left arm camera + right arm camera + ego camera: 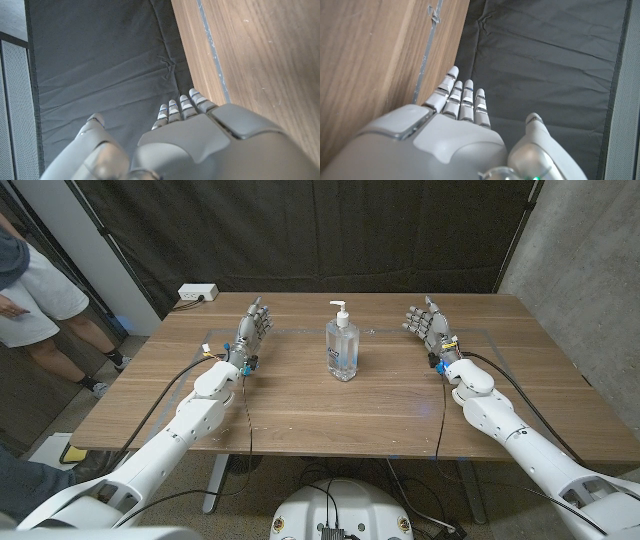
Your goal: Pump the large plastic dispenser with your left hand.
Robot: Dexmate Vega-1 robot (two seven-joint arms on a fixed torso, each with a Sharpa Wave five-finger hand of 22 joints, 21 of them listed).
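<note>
While my left hand (253, 328) waits left of centre, fingers apart and holding nothing, the dispenser (341, 345) stands untouched at centre — next I must reach over its pump head.

Palm of the robot's grey and white left hand (200, 145), fingers (182, 107) together reaching toward a wrinkled black cloth backdrop (105, 65), thumb apart, brown wooden table (260, 55) alongside, holding nothing.
</note>
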